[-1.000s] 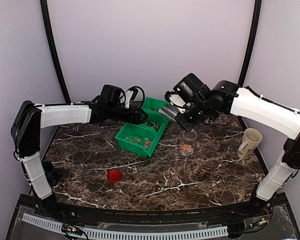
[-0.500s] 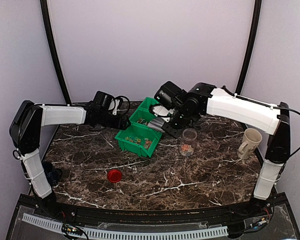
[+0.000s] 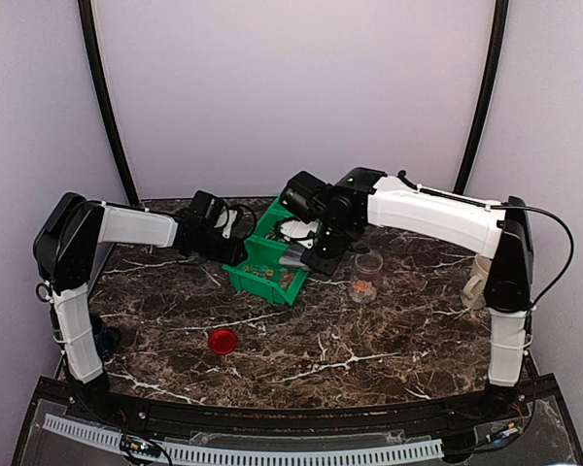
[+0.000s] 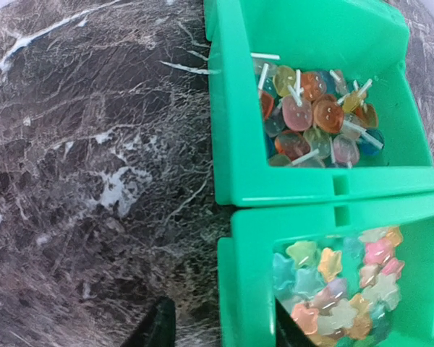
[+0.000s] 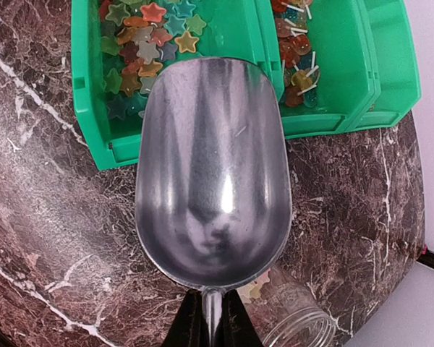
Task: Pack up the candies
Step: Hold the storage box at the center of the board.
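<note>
My right claw (image 5: pixel 213 325) is clamped on the handle of the scoop (image 5: pixel 210 173), whose empty bowl hangs over the near edge of the bin (image 5: pixel 87 87). The candies (image 5: pixel 141 43), little glossy stars, lie heaped in that bin, and a few show in the jar (image 5: pixel 296 329). My left claw (image 3: pixel 235 249) straddles the bin's wall; I cannot tell whether it pinches. I judge the stars light, hard and slick, too small to pinch, so I would slide the scoop's lip under the heap.
</note>
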You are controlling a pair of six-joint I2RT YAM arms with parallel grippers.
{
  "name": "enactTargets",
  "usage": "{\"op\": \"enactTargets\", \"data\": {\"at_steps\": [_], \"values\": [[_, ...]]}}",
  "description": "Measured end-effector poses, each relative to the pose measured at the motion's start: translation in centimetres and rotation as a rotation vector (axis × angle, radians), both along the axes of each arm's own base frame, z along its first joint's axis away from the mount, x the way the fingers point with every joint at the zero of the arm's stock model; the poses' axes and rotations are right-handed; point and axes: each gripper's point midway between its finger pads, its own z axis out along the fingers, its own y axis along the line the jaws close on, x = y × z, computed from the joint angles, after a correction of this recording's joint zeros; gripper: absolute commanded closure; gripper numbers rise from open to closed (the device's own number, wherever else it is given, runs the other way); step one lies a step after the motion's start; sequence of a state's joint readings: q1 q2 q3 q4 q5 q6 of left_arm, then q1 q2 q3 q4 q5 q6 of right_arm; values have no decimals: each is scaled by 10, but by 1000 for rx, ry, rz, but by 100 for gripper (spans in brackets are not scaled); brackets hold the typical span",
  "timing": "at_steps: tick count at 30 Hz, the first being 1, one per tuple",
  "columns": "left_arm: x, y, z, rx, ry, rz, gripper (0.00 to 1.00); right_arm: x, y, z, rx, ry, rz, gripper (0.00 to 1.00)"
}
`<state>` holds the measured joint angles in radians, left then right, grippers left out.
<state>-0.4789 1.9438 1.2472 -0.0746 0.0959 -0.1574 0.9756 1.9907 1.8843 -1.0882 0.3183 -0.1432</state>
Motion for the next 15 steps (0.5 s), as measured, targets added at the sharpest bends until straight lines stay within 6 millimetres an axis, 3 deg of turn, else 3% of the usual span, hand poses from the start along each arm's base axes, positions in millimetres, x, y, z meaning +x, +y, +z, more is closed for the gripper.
{"op": "enactTargets", "data": {"at_steps": [8, 15], "values": [[-1, -8, 3, -50, -2, -26, 100, 4, 8, -13, -42, 23, 27, 100], [-5, -10, 4, -77, 5, -31, 100, 3, 7, -17, -68, 38, 38, 100]]}}
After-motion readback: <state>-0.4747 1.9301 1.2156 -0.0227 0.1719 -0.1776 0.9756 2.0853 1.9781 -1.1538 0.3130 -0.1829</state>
